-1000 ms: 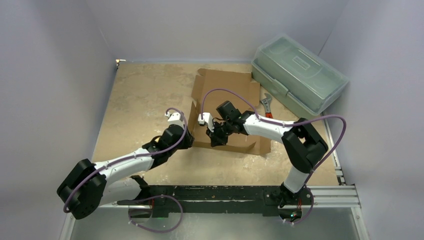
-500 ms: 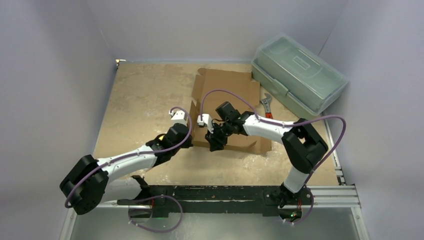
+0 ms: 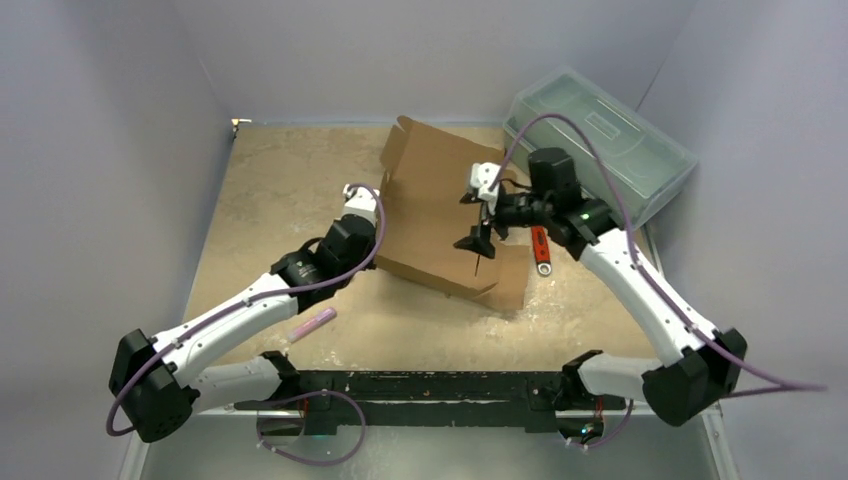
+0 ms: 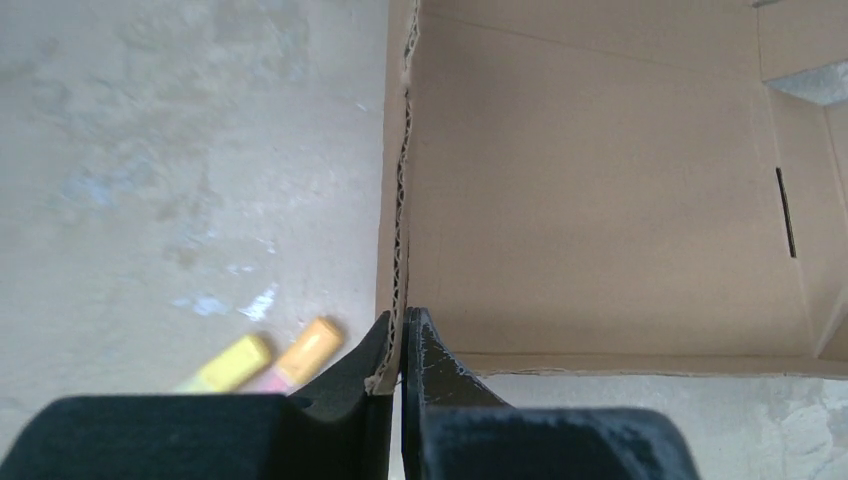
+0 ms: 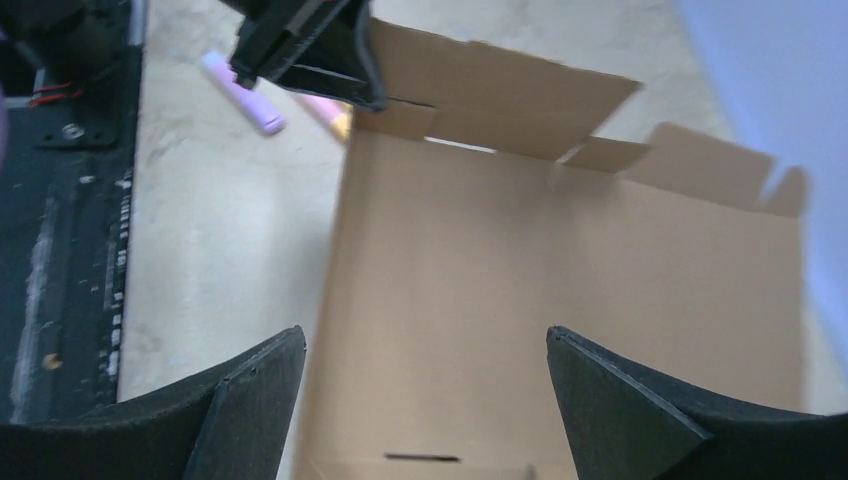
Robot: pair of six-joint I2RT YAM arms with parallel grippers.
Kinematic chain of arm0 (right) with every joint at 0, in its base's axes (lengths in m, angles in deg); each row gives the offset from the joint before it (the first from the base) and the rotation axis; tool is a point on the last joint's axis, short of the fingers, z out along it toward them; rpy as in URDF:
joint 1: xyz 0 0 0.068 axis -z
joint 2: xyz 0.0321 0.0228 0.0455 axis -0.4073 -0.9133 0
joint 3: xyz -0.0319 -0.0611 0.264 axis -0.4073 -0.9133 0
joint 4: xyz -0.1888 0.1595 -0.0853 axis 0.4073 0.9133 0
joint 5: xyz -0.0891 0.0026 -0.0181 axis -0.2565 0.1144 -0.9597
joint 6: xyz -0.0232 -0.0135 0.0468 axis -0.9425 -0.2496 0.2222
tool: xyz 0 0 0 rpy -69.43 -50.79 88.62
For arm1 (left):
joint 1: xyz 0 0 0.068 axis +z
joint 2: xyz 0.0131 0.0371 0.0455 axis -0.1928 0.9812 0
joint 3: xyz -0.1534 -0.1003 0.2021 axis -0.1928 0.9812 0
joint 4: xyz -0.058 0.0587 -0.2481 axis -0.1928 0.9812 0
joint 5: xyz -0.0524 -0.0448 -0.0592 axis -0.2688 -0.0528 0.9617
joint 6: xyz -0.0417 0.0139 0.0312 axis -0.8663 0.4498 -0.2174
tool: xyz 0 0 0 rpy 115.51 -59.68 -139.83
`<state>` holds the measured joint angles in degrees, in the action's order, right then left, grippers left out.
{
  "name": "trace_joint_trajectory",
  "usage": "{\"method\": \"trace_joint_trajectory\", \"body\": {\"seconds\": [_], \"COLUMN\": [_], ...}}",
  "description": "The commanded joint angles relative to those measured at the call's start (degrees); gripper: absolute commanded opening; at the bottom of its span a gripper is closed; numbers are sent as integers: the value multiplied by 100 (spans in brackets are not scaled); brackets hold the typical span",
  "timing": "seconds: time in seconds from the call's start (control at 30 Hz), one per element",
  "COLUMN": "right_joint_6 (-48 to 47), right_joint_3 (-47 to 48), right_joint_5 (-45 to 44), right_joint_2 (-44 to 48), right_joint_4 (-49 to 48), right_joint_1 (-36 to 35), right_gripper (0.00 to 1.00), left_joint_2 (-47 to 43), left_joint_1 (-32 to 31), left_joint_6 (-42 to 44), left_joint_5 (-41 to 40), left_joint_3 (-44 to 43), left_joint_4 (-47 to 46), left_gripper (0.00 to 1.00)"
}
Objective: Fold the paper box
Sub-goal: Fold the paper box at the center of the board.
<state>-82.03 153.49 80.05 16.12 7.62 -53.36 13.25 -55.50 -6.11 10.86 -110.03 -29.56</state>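
Under the spread right tool (image 5: 422,340), left tool (image 4: 402,322) pinches paper box (image 4: 600,200).

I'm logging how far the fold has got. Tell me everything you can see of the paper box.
The paper box is a plain brown corrugated cardboard sheet, die-cut with flaps and narrow slots, and mostly unfolded. It lies mid-table with its left side flap raised. The shut left hand pinches that flap's fluted edge. The near right corner rests on the table. The open right hand hovers over the main panel, apparently not touching it.
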Motion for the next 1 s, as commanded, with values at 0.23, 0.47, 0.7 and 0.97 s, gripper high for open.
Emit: {"method": "trace_joint_trajectory", "body": {"seconds": [0.23, 0.47, 0.7, 0.97], "right_joint_6": [661, 913, -260, -1772], "right_joint_3": [1095, 1658, 2436, 2598], "right_joint_5": [524, 705, 933, 1300], "right_joint_2": [-172, -537, -763, -646], "right_joint_4": [-42, -15, 625, 759], "right_joint_1": [1297, 1578, 1734, 2135], "right_gripper": [99, 99, 99, 99], "left_joint_2": [-744, -1153, -1328, -2077], "left_joint_1": [-31, -32, -33, -27], "left_joint_6": [2183, 3757, 5606, 7594], "left_joint_5": [-463, 132, 702, 1379], "left_joint_3": [-1350, -1843, -2281, -2014], "left_joint_4": [772, 728, 652, 2], "left_gripper": [0, 0, 0, 0]}}
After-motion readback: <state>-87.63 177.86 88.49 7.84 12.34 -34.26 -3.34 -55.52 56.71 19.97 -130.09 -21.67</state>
